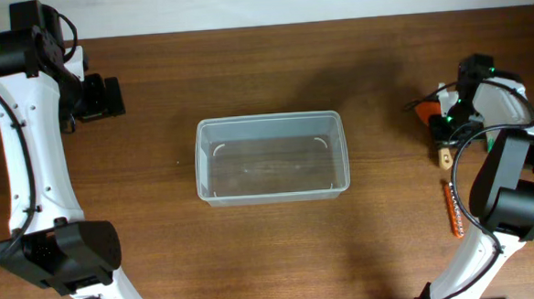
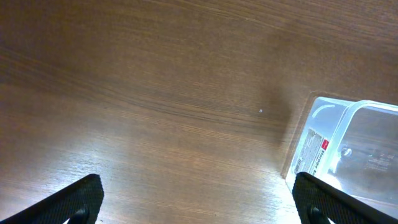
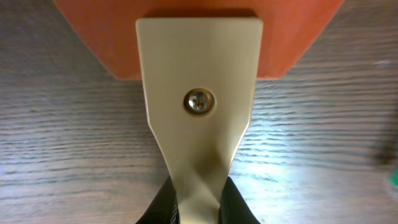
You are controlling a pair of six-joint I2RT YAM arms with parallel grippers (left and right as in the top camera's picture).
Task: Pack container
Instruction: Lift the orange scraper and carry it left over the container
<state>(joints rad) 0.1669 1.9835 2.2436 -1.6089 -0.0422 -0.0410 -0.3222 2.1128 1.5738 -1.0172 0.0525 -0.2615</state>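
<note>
The container [image 1: 270,120] is a clear, shallow rectangular bin at the table's middle, with nothing in it. One corner of it, with a label, shows at the right of the left wrist view [image 2: 348,143]. My left gripper [image 1: 108,95] is open and empty at the far left, over bare wood [image 2: 199,193]. My right gripper [image 1: 444,129] is at the right side, shut [image 3: 198,202] on the beige handle [image 3: 199,68] of a scraper. The scraper's orange blade [image 3: 93,37] lies against the wood and shows in the overhead view [image 1: 424,112].
A thin orange-brown tool [image 1: 453,209] lies on the table near the right arm's base, in front of the right gripper. Both arm bases stand at the front corners. Dark wood table with a white wall behind.
</note>
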